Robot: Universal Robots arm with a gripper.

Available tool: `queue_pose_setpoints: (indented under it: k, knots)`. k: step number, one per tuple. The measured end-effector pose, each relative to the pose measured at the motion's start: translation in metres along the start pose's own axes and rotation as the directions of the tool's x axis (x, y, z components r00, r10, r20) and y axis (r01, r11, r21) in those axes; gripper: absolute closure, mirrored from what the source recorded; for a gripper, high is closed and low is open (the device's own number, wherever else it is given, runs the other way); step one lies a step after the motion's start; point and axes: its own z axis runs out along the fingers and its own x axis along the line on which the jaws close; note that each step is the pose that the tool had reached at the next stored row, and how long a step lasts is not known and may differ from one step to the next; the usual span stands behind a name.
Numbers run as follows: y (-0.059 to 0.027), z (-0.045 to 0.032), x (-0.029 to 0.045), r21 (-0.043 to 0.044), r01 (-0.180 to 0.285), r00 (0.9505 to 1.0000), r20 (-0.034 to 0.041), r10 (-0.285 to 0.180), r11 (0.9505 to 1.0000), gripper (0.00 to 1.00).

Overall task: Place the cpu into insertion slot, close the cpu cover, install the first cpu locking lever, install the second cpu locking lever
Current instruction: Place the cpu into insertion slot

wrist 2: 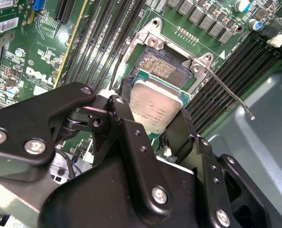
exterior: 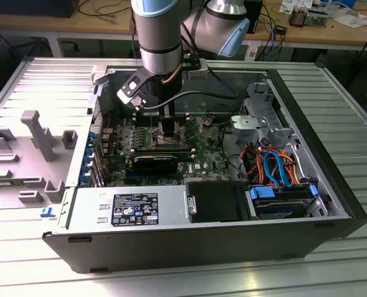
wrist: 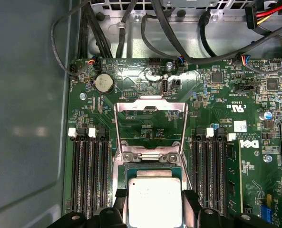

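My gripper (wrist 2: 155,116) is shut on the cpu (wrist 2: 155,105), a small square chip with a silver-grey top pinched at two opposite edges by the black fingers (wrist 2: 124,114). The chip sits over the insertion slot (wrist 2: 160,66), whose gold contact field shows past the chip's far edge; whether they touch I cannot tell. In the first wrist view the cpu (wrist: 154,199) lies between the fingers (wrist: 190,198), and the cpu cover (wrist: 150,101) stands flipped open beyond it. One thin locking lever (wrist 2: 226,90) sticks out free beside the socket. In the exterior view the gripper (exterior: 169,127) reaches down into the case.
Long black memory slots (wrist: 88,171) flank the socket on both sides. Cables (wrist: 179,38) run along the board's far edge. The case holds a drive cage (exterior: 260,117), orange and blue cables (exterior: 273,167) and a power supply (exterior: 133,207). A grey fixture (exterior: 38,133) lies outside the case.
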Motion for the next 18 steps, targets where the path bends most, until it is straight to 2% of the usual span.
queue_pose_setpoints:
  k: [7,8,9,18]
  knots:
    - [0.0,0.001,0.0001,-0.0003,0.0,1.0,-0.0005,0.0,1.0,0.46]
    - [-0.0002,0.0025,0.0001,-0.0001,0.0,1.0,-0.0001,0.0,1.0,0.46]
    - [-0.0008,0.0086,0.0004,0.0,0.002,1.0,-0.0002,-0.002,1.0,0.46]
    - [-0.0029,0.0169,0.0003,-0.0002,-0.002,1.0,0.0001,0.002,1.0,0.46]
